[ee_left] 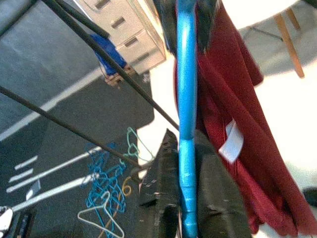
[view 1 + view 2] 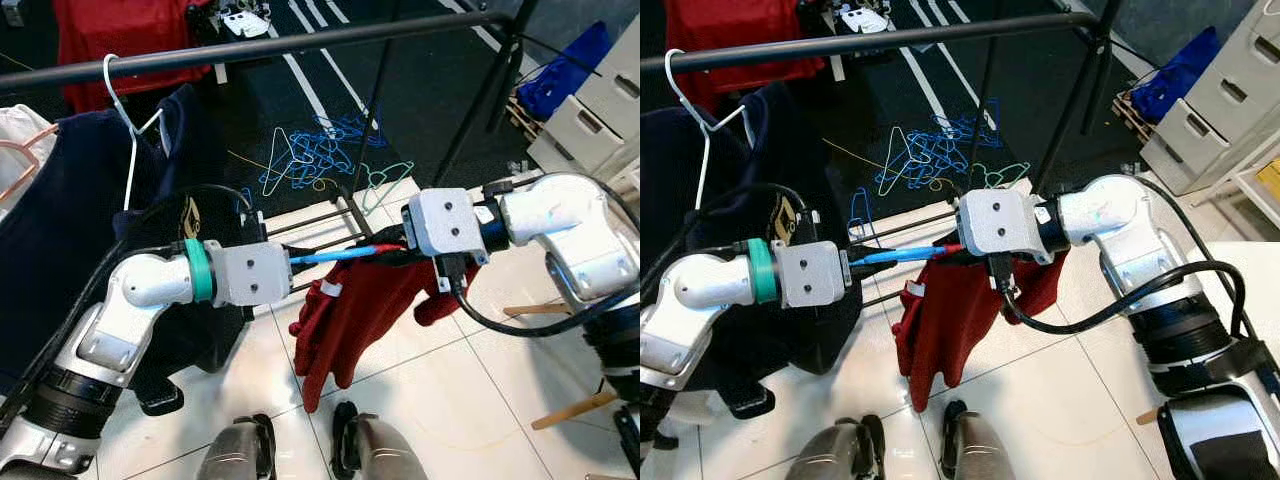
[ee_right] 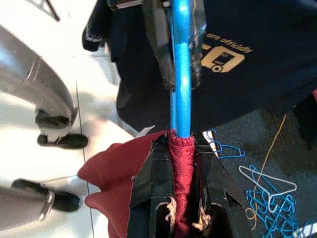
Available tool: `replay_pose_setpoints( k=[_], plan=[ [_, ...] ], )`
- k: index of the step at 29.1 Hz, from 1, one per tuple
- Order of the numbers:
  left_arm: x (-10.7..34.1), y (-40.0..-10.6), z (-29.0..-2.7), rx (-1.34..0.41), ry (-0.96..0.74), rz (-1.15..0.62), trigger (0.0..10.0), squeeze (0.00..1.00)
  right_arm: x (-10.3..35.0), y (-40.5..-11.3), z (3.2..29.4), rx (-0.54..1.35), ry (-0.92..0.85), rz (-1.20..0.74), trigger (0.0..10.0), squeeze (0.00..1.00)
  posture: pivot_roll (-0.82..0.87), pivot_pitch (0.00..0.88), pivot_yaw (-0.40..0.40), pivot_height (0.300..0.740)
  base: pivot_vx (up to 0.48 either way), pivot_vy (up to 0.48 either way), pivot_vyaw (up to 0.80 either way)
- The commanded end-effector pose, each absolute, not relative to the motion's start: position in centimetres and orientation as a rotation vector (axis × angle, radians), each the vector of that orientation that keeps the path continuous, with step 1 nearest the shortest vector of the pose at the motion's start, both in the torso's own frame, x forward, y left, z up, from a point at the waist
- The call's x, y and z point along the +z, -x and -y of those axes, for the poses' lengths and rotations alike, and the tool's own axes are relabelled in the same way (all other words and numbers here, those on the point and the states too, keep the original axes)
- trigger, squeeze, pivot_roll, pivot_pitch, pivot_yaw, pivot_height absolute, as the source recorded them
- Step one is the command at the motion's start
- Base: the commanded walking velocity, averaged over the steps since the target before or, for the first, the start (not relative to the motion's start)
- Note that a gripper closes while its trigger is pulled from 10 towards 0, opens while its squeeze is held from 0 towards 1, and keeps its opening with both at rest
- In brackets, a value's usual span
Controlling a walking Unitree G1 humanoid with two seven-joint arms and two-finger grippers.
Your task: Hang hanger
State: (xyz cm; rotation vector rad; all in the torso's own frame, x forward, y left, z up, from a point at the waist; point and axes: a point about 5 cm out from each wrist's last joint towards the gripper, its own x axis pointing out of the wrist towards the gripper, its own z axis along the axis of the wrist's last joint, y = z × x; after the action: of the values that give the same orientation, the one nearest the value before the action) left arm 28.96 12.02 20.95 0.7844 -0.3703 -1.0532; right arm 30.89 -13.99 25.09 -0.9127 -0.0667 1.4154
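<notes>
Silver arms, teal-banded left wrist [image 2: 198, 271]

Head stereo pair looks down, sharing rack and floor; wrist cameras close along claws, facing each other.

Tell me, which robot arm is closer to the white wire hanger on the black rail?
Left. The left gripper sits just below the white wire hanger; the right gripper is farther off, across the blue hanger.

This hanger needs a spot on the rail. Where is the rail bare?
The black rail is bare from the white hanger with the navy shirt across to the rack's right-hand post. Its left end is crowded with clothes.
</notes>
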Motion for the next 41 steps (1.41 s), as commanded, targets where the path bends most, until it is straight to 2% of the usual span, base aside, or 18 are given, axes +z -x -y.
replay_pose_setpoints(
  k=[1, 8, 9, 16, 20, 24, 26, 28, 31, 32, 41],
  plan=[
    [22.2, -28.3, -10.7, -1.096, -0.754, 0.469, 10.0, 1.00, 24.9, -30.5, 13.2, 1.453, 0.864, 0.100, 0.0, 0.00, -0.13, 0.122, 0.027, 0.740, 0.000, 0.000, 0.00],
    [23.1, -28.6, -10.8, -1.093, -0.695, 0.478, 10.0, 1.00, 24.9, -30.1, 14.0, 1.446, 0.854, 0.083, 0.0, 0.00, -0.13, 0.119, 0.033, 0.740, 0.000, 0.000, 0.00],
    [23.5, -28.6, -11.0, -1.088, -0.668, 0.474, 10.0, 0.00, 24.9, -30.1, 14.4, 1.436, 0.857, 0.074, 0.0, 0.00, -0.13, 0.119, 0.033, 0.740, 0.000, 0.000, 0.00],
    [24.4, -27.8, -12.2, -1.142, -0.575, 0.415, 10.0, 0.00, 25.3, -30.3, 15.7, 1.367, 0.865, 0.064, 0.0, 0.00, -0.14, 0.121, 0.030, 0.740, 0.000, 0.000, 0.00],
    [25.4, -27.1, -14.1, -1.183, -0.469, 0.350, 10.0, 0.00, 25.5, -30.8, 17.0, 1.280, 0.855, 0.057, 0.0, 0.00, -0.13, 0.121, 0.032, 0.740, 0.000, 0.000, 0.00],
    [26.3, -27.1, -16.3, -1.122, -0.312, 0.307, 10.0, 0.00, 25.8, -31.0, 18.0, 1.195, 0.827, 0.068, 0.0, 0.00, -0.13, 0.124, 0.039, 0.740, 0.000, 0.000, 0.00],
    [26.3, -27.1, -16.3, -1.122, -0.312, 0.307, 10.0, 0.00, 25.8, -31.0, 18.0, 1.195, 0.827, 0.068, 0.0, 0.00, -0.13, 0.124, 0.039, 0.740, 0.000, 0.000, 0.00],
    [26.3, -27.1, -17.1, -1.048, -0.212, 0.301, 10.0, 0.00, 26.7, -31.5, 18.4, 1.109, 0.826, 0.112, 0.0, 0.00, -0.14, 0.127, 0.050, 0.740, 0.000, 0.000, 0.00],
    [25.6, -27.2, -17.4, -0.978, -0.179, 0.269, 10.0, 0.00, 27.9, -31.9, 18.5, 1.047, 0.827, 0.164, 0.0, 0.00, -0.14, 0.128, 0.054, 0.740, 0.000, 0.000, 0.00],
    [24.5, -27.2, -17.2, -0.937, -0.159, 0.225, 10.0, 0.00, 28.8, -32.1, 18.3, 1.024, 0.822, 0.201, 10.0, 0.00, -0.15, 0.130, 0.053, 0.740, 0.000, 0.000, 0.00],
    [21.3, -26.6, -16.0, -0.844, -0.063, 0.081, 10.0, 0.00, 30.6, -32.3, 17.3, 1.031, 0.853, 0.270, 10.0, 0.00, -0.16, 0.137, 0.046, 0.740, 0.000, 0.000, 0.00]
  ],
)
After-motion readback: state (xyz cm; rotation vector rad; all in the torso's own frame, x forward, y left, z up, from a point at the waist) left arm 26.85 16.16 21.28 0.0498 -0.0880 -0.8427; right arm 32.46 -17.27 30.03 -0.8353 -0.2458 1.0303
